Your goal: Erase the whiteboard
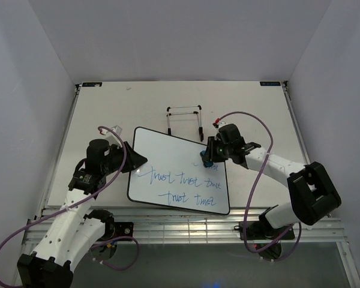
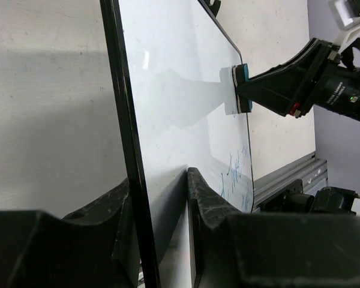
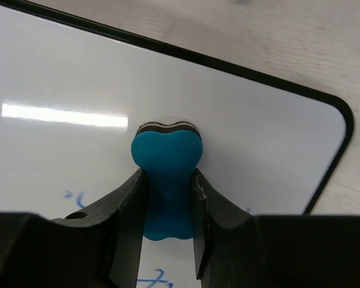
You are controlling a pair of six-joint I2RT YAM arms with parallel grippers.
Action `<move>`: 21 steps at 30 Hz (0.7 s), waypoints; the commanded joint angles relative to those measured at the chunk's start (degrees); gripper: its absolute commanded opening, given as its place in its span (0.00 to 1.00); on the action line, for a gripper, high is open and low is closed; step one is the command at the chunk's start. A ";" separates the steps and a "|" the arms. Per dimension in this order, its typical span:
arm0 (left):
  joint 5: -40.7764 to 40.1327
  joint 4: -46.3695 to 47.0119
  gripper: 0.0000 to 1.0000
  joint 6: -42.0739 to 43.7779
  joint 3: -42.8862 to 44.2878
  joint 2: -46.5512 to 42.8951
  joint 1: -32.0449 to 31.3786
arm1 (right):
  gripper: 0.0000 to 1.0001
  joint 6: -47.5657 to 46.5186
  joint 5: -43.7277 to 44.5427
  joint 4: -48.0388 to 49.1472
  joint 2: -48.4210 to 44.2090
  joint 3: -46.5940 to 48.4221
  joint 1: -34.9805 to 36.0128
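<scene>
The left fingers (image 2: pixel 207 195) pinch the stiff, likely light, slippery whiteboard (image 1: pixel 168 159) at its rim; right fingers (image 3: pixel 123 210) clamp the eraser (image 3: pixel 167 162).

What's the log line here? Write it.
left gripper: clamps whiteboard edge | right gripper: holds eraser on whiteboard | blue writing: present

The whiteboard (image 1: pixel 168 153) is seen at mid-frame, with the stand (image 1: pixel 185 108) just above it. The eraser (image 1: pixel 204 161) is pressed against its upper-right part.
</scene>
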 commanded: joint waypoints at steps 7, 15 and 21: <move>-4.28 3.75 0.00 11.83 1.06 -2.20 -1.36 | 0.08 -3.16 -12.19 -4.73 -0.14 -5.79 1.00; -4.63 3.67 0.00 11.74 0.97 -2.11 -1.36 | 0.08 4.76 -11.17 5.40 -0.23 3.45 17.81; -5.24 3.58 0.00 11.74 0.97 -2.46 -1.54 | 0.08 3.88 -3.95 0.22 -0.49 -3.57 12.03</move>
